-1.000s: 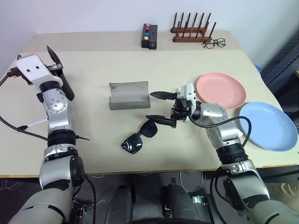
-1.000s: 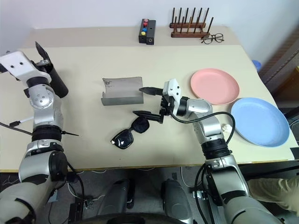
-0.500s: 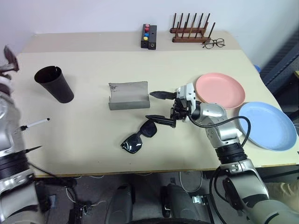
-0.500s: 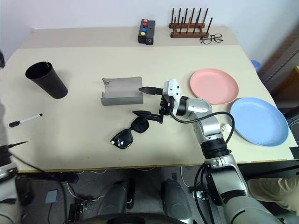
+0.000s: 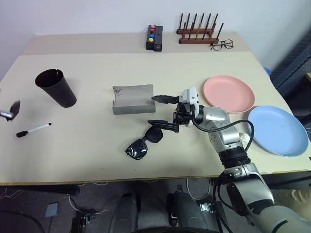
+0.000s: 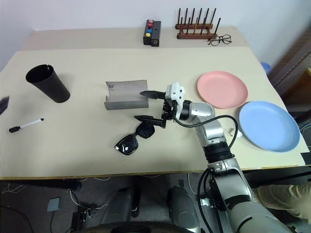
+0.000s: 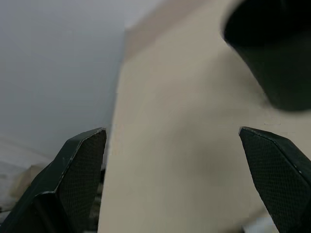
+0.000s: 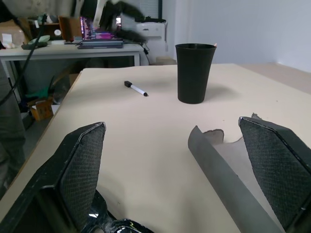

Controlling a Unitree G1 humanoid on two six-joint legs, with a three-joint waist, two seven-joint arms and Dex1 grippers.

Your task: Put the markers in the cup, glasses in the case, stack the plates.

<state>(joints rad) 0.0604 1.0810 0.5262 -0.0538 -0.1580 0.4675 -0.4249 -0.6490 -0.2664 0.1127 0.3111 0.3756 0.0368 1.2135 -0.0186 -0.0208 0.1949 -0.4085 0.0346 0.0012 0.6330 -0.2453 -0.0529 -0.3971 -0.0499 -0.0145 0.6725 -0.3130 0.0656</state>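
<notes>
From the head views, your right gripper [image 5: 162, 111] hovers wide open between the open case [image 5: 133, 99] and the glasses [image 5: 145, 141], holding nothing, placed for a pickup. The white marker [image 5: 33, 129] lies near the cup [image 5: 56, 88]; plates [image 5: 229, 93] sit apart. In the left wrist view, your left gripper [image 7: 175, 165] stands spread and empty beside the cup.

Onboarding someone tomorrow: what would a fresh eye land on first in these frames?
Mid-table, the right gripper hovers with fingers wide open between the open grey case and the black sunglasses, holding nothing. To the robot's right, the pink plate and blue plate lie side by side, unstacked. At the left, the black cup stands upright with a white marker lying near it.
</notes>
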